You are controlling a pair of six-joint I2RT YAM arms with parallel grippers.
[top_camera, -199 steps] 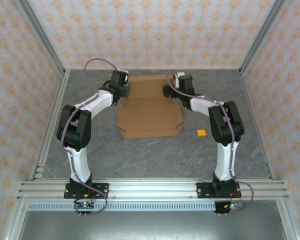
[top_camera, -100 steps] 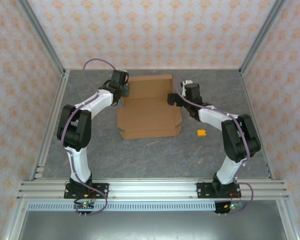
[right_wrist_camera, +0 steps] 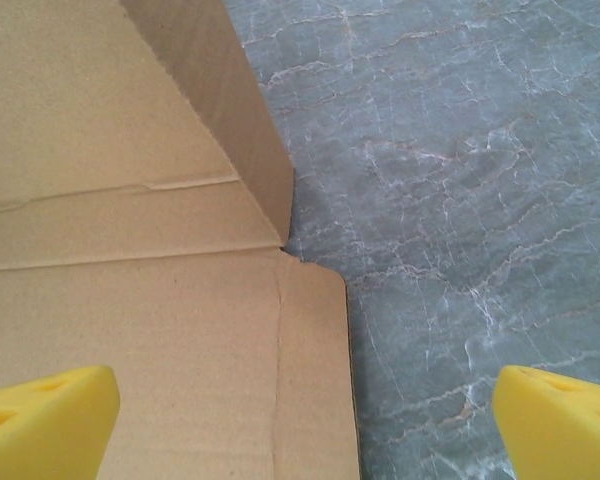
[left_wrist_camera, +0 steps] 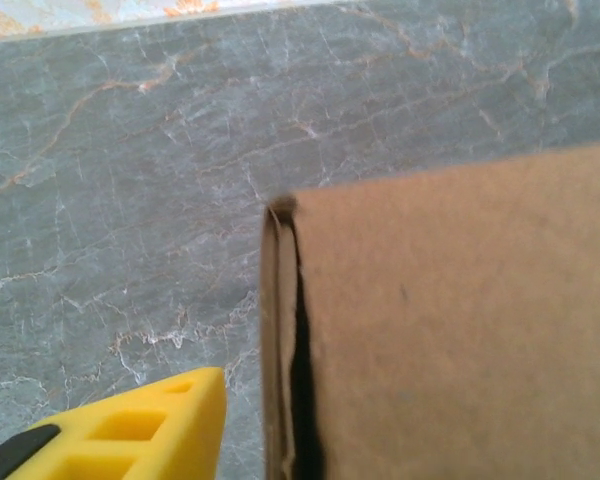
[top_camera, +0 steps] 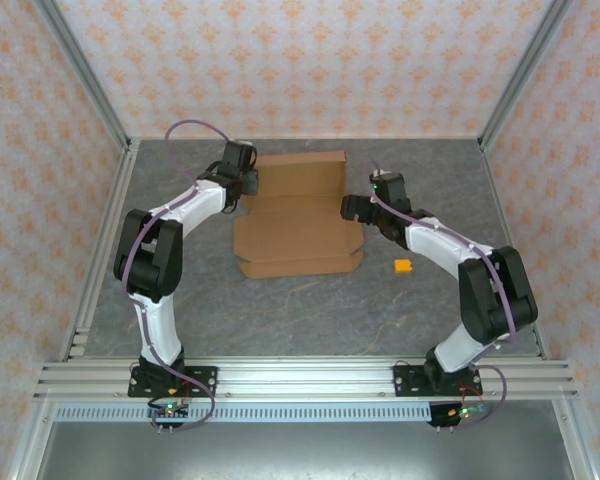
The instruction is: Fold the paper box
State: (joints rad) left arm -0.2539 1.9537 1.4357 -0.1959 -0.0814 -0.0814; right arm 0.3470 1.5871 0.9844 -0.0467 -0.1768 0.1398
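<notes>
Paper box: the paper box [top_camera: 298,222] stands part-folded on the counter [top_camera: 310,320], a brown far tray with its walls up and an open lid with a middle panel and a narrow near strip, with creases between them
Left tool: the left tool [top_camera: 248,186] is at the box's far left corner; in its wrist view one yellow finger [left_wrist_camera: 130,435] stands just off a cardboard edge without touching it, and the other finger is hidden, but the tool is partly open and holds nothing
Left edge of the box: from the left wrist, two cardboard layers [left_wrist_camera: 280,340] lie close together with a dark slit between them, which reads as a side flap turned up or over
Right tool: the right tool [top_camera: 348,208] hangs at the box's right edge, spread wide; its fingertips [right_wrist_camera: 45,420] sit at the two lower corners of the wrist view and it holds nothing
Right edge of the box: a side wall [right_wrist_camera: 215,110] stands up on the far tray, while the rounded corner of the middle panel lies flat
Orange block: a tiny orange block [top_camera: 403,266] sits to the right of the box's near right corner, apart from it
Done, as judged: the far tray's walls are up
Left, as judged: folding in the lid's flaps and closing the lid
Progress: about midway
</notes>
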